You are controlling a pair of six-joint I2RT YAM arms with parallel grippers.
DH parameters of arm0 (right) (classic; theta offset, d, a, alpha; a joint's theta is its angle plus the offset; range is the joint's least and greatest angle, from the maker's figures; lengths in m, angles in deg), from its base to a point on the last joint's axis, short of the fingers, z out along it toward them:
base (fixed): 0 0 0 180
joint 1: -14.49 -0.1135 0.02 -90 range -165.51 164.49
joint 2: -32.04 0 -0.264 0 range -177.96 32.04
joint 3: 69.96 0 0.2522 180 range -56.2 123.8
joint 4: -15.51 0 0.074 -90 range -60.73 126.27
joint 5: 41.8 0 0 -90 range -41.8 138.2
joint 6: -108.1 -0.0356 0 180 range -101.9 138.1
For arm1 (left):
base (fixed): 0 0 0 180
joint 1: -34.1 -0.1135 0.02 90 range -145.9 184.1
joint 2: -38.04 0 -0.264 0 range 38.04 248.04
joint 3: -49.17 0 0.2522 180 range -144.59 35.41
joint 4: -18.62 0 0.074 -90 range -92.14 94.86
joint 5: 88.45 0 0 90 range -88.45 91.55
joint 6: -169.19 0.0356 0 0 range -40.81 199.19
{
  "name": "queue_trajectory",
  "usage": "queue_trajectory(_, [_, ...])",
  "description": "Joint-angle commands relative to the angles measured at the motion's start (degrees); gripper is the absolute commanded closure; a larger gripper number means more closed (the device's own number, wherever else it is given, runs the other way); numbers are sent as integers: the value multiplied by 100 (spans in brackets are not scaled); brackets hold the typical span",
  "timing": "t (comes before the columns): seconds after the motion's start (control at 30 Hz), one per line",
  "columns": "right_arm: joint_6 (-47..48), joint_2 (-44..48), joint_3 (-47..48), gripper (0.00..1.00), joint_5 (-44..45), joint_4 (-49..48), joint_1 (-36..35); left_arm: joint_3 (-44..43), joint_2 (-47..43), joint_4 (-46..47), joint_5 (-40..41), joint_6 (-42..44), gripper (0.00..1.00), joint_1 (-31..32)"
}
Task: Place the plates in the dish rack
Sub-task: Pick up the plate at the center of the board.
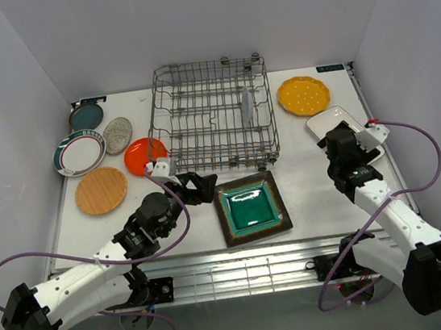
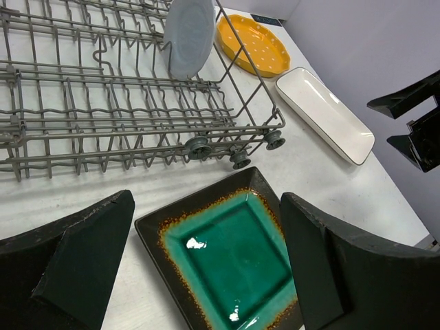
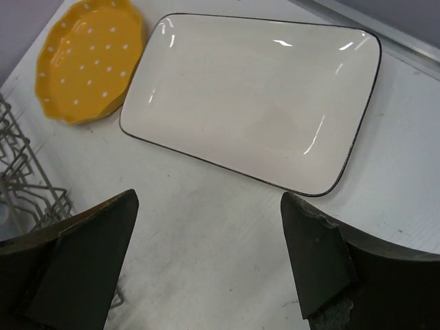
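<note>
Right of the dish rack (image 1: 214, 117), the white rectangular plate (image 3: 251, 100) lies flat, long axis slanting away from it; left gripper (image 2: 206, 206) and right gripper (image 3: 210, 199) gape wide, empty.

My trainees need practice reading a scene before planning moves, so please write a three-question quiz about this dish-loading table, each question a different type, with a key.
1. True or false: the dish rack holds no plate yet.
2. Which plate shows between the open left gripper's fingers in its wrist view? A orange round; B green-centred square; C yellow scalloped.
3. Fill in: the open right gripper points toward the ____ rectangular plate.
Key: 1 false, a pale blue plate stands in it; 2 B; 3 white.
</note>
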Motion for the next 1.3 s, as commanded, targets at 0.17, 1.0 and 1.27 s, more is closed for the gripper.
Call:
queue_trajectory(0.17, [-663, -325, -23, 4, -1688, 286, 1315, -221, 13, -11, 46, 66, 2, -19])
queue_trajectory(1.0, [-197, -1467, 91, 10, -2735, 471, 2898, -213, 39, -20, 99, 84, 2, -19])
queue_trajectory(1.27, [111, -1617, 241, 15, -2893, 243, 3003, -186, 74, -11, 213, 119, 2, -19])
